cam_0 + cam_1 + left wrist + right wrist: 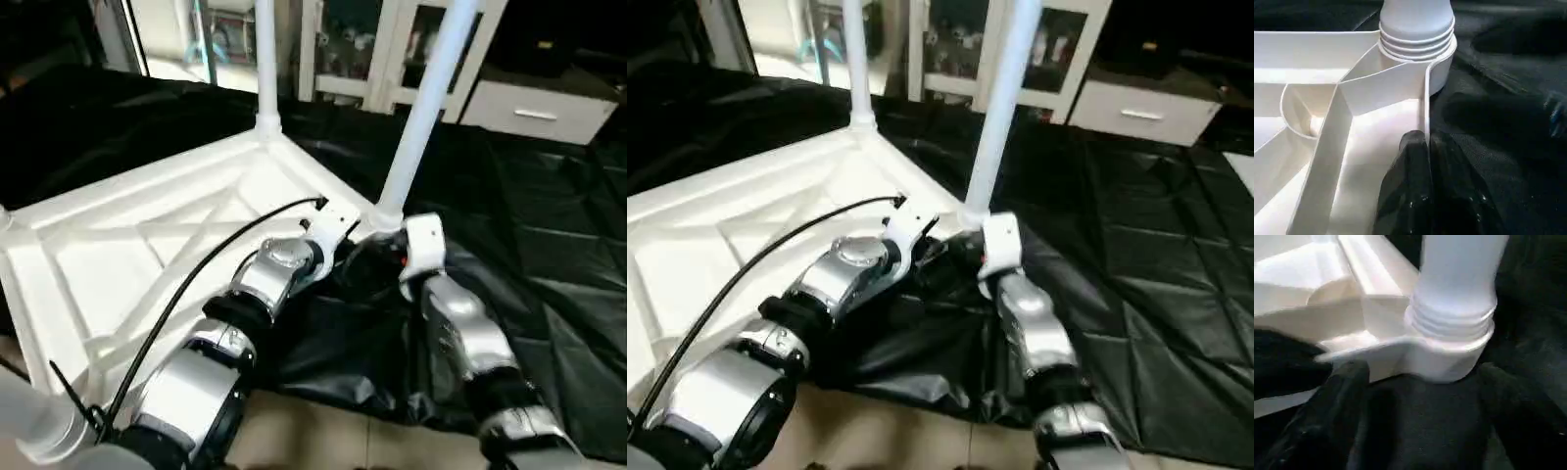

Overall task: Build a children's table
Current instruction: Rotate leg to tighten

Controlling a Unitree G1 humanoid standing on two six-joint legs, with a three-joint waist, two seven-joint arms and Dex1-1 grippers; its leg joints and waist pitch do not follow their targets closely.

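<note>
**Last leg seated at the near-right corner, grippers at its base**

While the table top (147,255) lay upside down on the black sheet (549,255), its X-ribbed underside facing up, four legs stood in corner sockets: two at the left corners, the far leg (265,59) at the back corner and the near leg (426,108) at the right corner, closest to both grippers. The near leg's threaded end showed a few ridges above the socket (1437,73), so it looked seated but perhaps not driven fully home. The left gripper (1427,142) had its black fingers closed on the top's rim, one on each side of it, just beside that socket. The right gripper (1415,382) stood with fingers spread wide on either side of the socket's base, holding nothing.

Judged from this, the step in hand was finishing the last leg. The next move would call for the right gripper to close around the leg and turn or press it down, the left steadying the rim.
</note>
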